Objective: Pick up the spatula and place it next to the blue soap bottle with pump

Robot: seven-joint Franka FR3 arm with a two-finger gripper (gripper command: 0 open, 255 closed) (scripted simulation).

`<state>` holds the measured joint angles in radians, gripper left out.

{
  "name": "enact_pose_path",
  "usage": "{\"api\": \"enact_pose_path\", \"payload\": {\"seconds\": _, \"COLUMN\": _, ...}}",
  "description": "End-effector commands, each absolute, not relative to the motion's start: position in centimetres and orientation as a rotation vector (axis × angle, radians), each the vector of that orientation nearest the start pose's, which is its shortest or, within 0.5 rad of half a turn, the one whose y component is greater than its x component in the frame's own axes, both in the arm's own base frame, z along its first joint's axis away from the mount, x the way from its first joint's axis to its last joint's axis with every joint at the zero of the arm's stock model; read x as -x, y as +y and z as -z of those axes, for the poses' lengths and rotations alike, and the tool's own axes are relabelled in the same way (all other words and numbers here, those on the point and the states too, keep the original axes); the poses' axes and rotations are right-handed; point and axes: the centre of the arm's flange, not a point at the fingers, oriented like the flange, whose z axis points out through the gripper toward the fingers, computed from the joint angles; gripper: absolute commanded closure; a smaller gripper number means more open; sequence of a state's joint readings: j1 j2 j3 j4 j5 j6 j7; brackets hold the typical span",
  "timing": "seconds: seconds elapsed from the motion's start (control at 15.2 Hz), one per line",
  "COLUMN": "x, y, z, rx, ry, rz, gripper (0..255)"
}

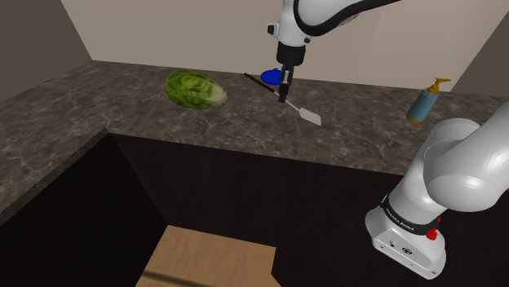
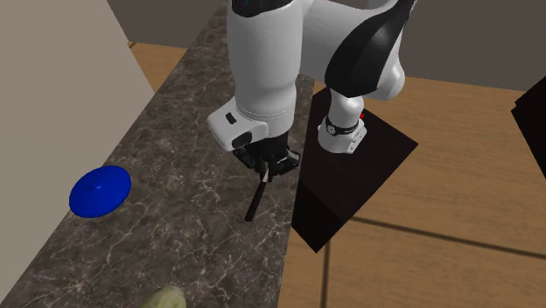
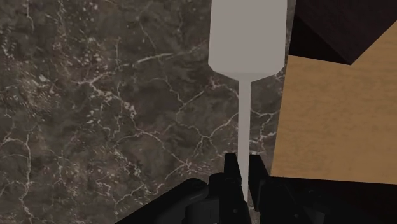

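Spatula between cabbage and bottle

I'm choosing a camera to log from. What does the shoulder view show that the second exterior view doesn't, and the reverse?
The shoulder view adds the blue soap bottle at its right and the white blade of the spatula. The second exterior view adds the dark stand beside the counter. Both share the gripper shut on the spatula, the blue plate, the green vegetable and the marbled counter.

spatula blade cut off at wrist view's edge, green vegetable cropped at second exterior view's bottom, blue disc partly behind claw
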<state>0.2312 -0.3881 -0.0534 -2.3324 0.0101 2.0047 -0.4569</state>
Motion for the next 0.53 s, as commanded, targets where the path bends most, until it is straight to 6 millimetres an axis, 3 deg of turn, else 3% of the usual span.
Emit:
{"api": "enact_pose_path", "payload": {"seconds": 0.0, "x": -43.2, "y": 7.7, "z": -50.2, "rx": 2.964, "ry": -0.972, "rz": 0.098, "gripper": 255}}
{"api": "enact_pose_path", "payload": {"seconds": 0.46, "x": -43.2, "y": 7.7, "z": -53.9, "rx": 2.964, "ry": -0.972, "rz": 0.098, "gripper": 255}}
